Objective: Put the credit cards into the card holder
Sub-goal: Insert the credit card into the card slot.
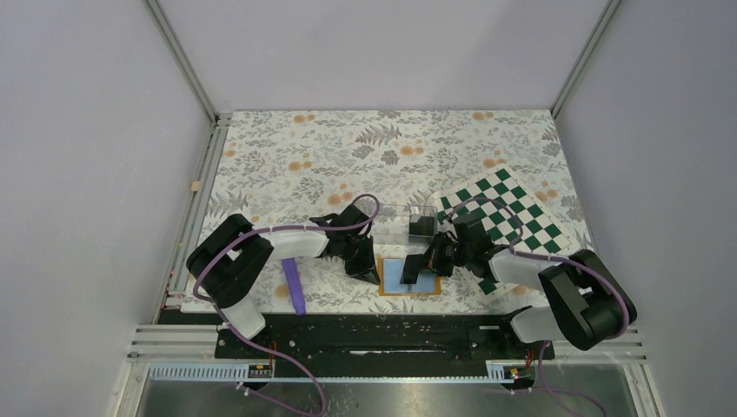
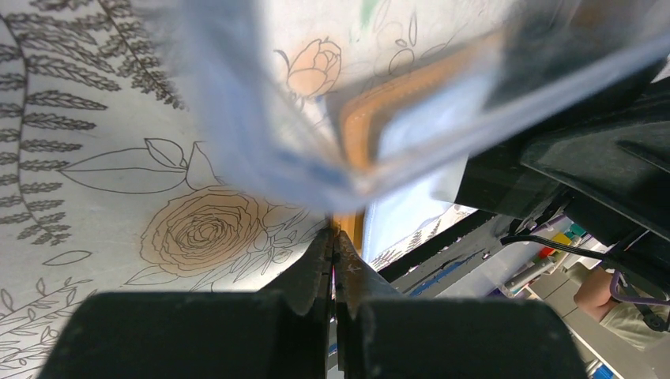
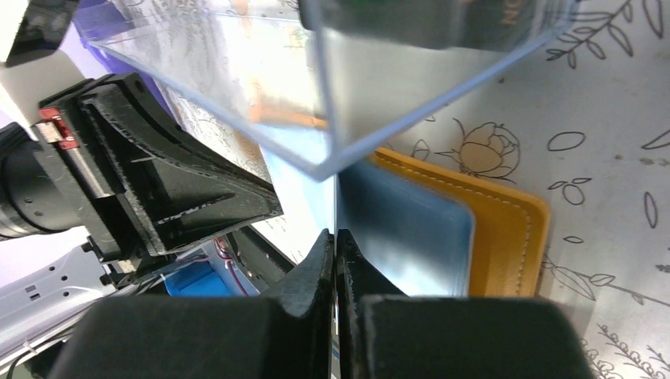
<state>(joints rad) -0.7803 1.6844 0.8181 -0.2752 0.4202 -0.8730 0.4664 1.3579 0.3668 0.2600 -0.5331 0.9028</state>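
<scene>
The orange card holder (image 1: 426, 286) lies open near the table's front edge, its light blue lining facing up. My left gripper (image 1: 368, 268) is shut, pinching the holder's orange left edge (image 2: 357, 134) at its tips (image 2: 338, 235). My right gripper (image 1: 416, 266) is shut on a thin dark credit card, seen edge-on at its tips (image 3: 336, 234), and holds it over the blue pocket (image 3: 411, 229) beside the orange cover (image 3: 506, 237). Another dark credit card (image 1: 422, 226) sits in the clear box (image 1: 395, 223) just behind the holder.
The clear plastic box (image 3: 355, 103) rests on the table close behind both grippers and shows blurred in the left wrist view (image 2: 261, 118). A green and white checkered mat (image 1: 513, 217) lies at the right. A purple strip (image 1: 294, 285) lies at the front left.
</scene>
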